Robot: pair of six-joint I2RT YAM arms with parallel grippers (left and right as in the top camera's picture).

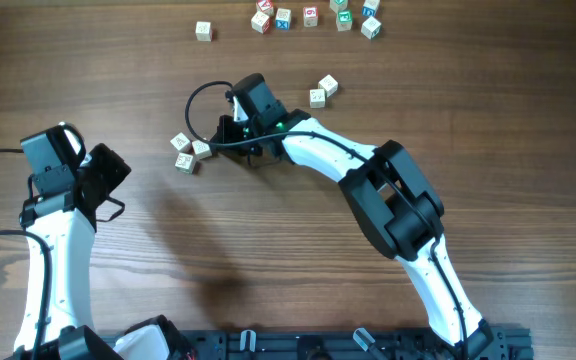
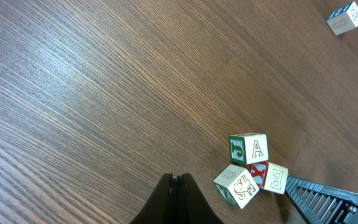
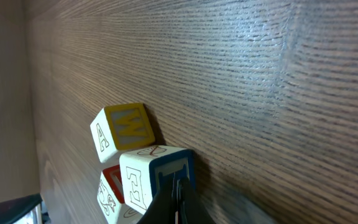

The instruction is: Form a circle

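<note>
1. Cluster (image 1: 189, 151): three pale wooden cubes, touching in a tight triangle, not a ring.
2. A cube (image 2: 248, 149): black "A" on one side, green letter on the next.
3. E cube (image 2: 272, 177): shows an "E", with a red face beside it.
4. Third cube (image 2: 236, 185): line drawing facing up.

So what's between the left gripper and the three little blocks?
Nothing, just bare table. The left wrist view shows only wood between the left gripper and the three blocks.
</note>
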